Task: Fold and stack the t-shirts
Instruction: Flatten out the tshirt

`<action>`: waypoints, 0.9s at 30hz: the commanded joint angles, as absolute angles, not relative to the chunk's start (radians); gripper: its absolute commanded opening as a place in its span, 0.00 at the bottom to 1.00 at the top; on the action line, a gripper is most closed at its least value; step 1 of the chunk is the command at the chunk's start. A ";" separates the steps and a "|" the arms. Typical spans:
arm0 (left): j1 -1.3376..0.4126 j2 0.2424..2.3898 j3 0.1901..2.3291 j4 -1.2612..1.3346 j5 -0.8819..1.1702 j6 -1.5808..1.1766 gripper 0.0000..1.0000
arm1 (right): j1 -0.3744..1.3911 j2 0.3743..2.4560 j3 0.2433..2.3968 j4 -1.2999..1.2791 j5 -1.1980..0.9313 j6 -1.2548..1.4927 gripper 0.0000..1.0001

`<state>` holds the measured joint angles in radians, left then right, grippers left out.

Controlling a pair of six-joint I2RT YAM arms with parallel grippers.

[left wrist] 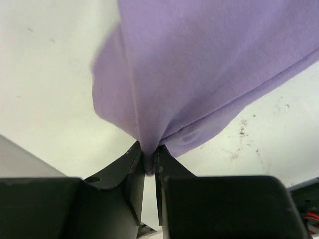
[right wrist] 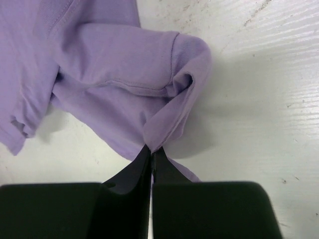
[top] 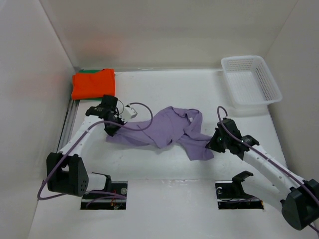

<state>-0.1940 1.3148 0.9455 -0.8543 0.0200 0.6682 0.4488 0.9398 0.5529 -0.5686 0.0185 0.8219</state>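
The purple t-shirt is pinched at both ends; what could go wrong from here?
1. The left gripper and the right gripper each hold only a thin fold at their tips; it may slip when pulled.
2. The purple t-shirt lies bunched and twisted, so it may lift unevenly instead of spreading flat.

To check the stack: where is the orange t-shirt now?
Top view: the orange t-shirt lies folded in the far left corner, on the green t-shirt, beyond the left gripper, which pinches the lavender t-shirt.
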 commanded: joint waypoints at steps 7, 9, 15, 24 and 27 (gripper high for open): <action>-0.038 1.504 1.323 -0.947 0.236 0.667 0.10 | 0.406 0.914 0.617 -0.646 0.003 0.772 0.00; 0.011 1.653 1.467 -0.934 0.247 0.617 0.11 | 0.381 0.928 0.640 -0.623 -0.027 0.759 0.00; 0.145 2.155 2.032 -1.051 0.274 0.275 0.17 | 0.373 1.083 0.799 -0.545 -0.110 0.721 0.00; 0.222 1.990 1.837 -0.960 0.308 0.228 0.21 | 0.332 0.928 0.897 -0.727 -0.204 0.687 0.00; 0.154 1.841 1.636 -0.919 0.285 0.343 0.32 | 0.373 0.894 0.926 -0.776 -0.225 0.704 0.00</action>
